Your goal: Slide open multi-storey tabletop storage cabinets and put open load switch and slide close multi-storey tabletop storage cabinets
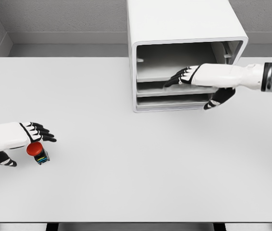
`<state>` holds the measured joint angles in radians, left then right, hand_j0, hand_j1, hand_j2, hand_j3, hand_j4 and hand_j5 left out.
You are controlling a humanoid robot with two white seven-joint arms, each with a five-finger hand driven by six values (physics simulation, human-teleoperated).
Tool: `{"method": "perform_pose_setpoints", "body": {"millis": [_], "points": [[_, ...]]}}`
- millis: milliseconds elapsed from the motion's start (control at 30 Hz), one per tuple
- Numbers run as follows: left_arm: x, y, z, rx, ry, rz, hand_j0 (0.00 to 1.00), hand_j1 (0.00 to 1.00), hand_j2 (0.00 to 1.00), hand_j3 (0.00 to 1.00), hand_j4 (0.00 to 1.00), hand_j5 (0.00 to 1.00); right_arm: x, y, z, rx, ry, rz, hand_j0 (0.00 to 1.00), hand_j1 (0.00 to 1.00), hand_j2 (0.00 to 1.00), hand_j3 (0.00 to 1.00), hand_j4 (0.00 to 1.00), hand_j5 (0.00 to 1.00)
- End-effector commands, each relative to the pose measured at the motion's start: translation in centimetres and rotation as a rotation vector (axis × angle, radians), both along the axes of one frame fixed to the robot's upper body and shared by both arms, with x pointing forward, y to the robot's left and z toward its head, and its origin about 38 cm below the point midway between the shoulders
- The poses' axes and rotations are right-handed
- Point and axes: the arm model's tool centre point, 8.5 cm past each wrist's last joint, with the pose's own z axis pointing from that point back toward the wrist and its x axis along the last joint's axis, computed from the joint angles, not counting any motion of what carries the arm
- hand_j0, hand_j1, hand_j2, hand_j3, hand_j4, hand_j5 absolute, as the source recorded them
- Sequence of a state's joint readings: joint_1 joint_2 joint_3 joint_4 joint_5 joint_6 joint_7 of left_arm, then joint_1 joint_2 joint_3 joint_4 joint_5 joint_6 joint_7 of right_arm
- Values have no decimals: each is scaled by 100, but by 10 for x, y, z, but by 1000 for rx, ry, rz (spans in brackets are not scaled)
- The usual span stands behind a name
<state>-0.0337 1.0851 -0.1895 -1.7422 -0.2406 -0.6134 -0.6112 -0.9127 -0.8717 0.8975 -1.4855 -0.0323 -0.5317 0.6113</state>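
Reaching in from your right, the right hand [188, 77] sits at the mouth of the white storage cabinet [184, 29] at the far side of the tabletop [126, 173] — its fingers stretch leftward over the front edge of the middle drawer [174, 88], with the thumb dropped below, by the lower drawer's right end. You cannot tell whether those fingers actually clamp the drawer front or only rest on it. The cabinet's upper bay stands open and shadowed inside, and the drawers below it look close to flush with the frame.

Over at your near left, the left hand [18, 137] hovers low above the tabletop, fingers extended and relaxed, gripping nothing. The load switch [38, 152] — red knob on a dark body — stands just under those fingertips, well apart from the cabinet
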Motion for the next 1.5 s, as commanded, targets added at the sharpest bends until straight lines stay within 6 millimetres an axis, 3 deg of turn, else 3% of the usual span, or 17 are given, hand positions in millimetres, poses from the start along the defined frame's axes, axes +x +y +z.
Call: {"method": "perform_pose_setpoints", "body": {"millis": [0,467,800,1267,1300,1367,1467], "points": [[0,0,0,-6,3,4,100,100,100,100,100,100,8,0,-3,4,35,-77,100,100,100,100,100,100],[2,-4,-9,-48,-11,20,100,100,100,100,100,100,21,1,0,4,80,-211,100,100,100,100,100,100],[4,-9,-28,-28,-5,25,100,100,100,100,100,100,23,11,1,-68,4,-181,100,100,100,100,100,100],[3,-9,-26,-35,-1,25,100,100,100,100,100,100,15,26,9,-138,-88,-127,100,100,100,100,100,100],[3,-8,-27,-34,-1,26,86,86,86,86,86,86,14,27,8,-138,-88,-122,100,100,100,100,100,100],[3,-8,-28,-32,0,25,78,78,78,78,78,78,13,28,9,-138,-90,-117,100,100,100,100,100,100],[2,-7,-28,-32,4,26,59,59,59,59,59,59,14,27,7,-164,-107,-121,100,100,100,100,100,100]]}}
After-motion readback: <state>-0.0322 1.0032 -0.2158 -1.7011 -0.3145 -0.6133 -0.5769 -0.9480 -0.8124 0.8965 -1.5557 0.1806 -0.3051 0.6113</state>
